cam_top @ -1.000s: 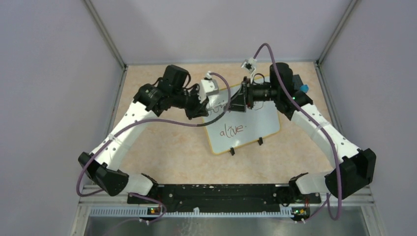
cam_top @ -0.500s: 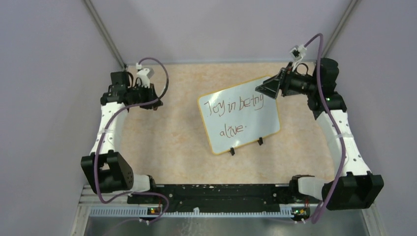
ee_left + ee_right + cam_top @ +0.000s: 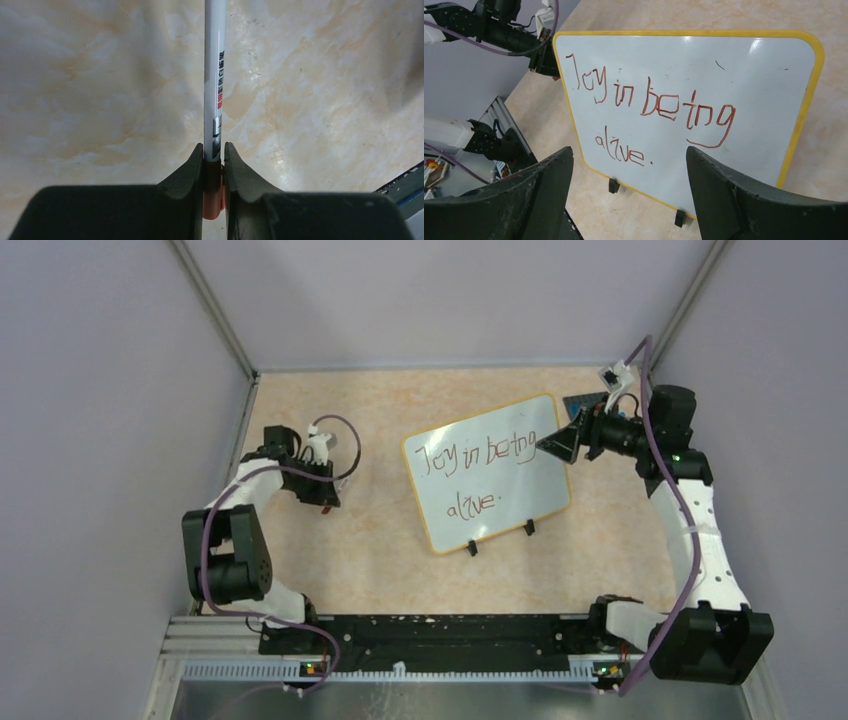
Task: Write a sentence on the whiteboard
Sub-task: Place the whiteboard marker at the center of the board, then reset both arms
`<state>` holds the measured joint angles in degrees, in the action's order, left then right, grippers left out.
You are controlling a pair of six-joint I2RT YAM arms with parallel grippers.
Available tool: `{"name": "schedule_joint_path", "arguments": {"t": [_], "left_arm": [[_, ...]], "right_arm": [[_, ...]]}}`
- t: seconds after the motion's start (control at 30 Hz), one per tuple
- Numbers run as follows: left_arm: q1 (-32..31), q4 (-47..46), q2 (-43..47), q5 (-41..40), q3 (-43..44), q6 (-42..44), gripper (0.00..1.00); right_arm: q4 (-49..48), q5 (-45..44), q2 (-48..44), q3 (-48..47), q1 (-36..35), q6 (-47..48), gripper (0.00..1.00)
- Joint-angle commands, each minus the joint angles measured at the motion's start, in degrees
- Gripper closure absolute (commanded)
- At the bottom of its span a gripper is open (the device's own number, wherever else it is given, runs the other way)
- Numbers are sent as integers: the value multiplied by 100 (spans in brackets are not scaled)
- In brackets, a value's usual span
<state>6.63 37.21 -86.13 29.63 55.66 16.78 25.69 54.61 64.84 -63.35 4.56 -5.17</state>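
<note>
1. Two arms stand off the whiteboard (image 3: 530, 490) in the top view. The left gripper (image 3: 328, 496) is well to its left, and the right gripper (image 3: 550, 445) is just off its upper right corner. A second ago both were bunched over the board's top edge, hiding the first line. Half a second ago the left one had swung far out to the left, and now it sits folded in nearer its base. The sentence (image 3: 478, 455) shows whole, "Joy in being alive.", in two lines ending in a full stop. I judge the writing done and the arms to be pulling away. The board has not shifted.

2. From the left wrist, the left gripper's fingers (image 3: 192, 165) are pressed onto a white pen (image 3: 213, 75), pinching it near its orange end. The barrel runs away from them over the marbled table (image 3: 100, 75). No part of the whiteboard shows here.

3. From the right wrist, the fingers (image 3: 544, 190) are spread wide with nothing between them. They look down on the whiteboard and its reddish-brown words. Two black clip feet (image 3: 613, 185) sit at the board's lower edge.
</note>
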Motion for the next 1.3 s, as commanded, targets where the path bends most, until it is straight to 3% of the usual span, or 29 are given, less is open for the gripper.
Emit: {"name": "schedule_joint_path", "arguments": {"t": [0.0,0.17,0.33,0.73,0.83,0.9,1.0,1.17,1.27], "left_arm": [[-95,-436,-420,-299,-107,-1,90],[-225,-558,-820,-508,-55,-99,86],[-390,-558,-1102,-721,4,-65,71],[-522,-205,-1027,-861,199,55,48],[-580,-8,-802,-912,415,148,33],[-593,226,-689,-879,714,199,15],[-593,797,-660,-746,1555,326,2],[-578,947,-680,-1040,2947,400,1],[-429,1180,-901,-701,3847,348,1]], "right_arm": [[-35,-81,-256,-31,45,321,20],[17,-40,-246,-48,47,395,20],[76,-38,-235,-77,46,478,20],[360,-238,-278,-118,50,920,18],[499,-438,-256,-213,54,1056,15],[654,-572,-187,-354,54,1189,14],[931,-640,-20,-674,151,1349,13],[1150,-537,292,-1234,632,1581,13],[1257,-439,502,-1554,1072,1730,12]]}}
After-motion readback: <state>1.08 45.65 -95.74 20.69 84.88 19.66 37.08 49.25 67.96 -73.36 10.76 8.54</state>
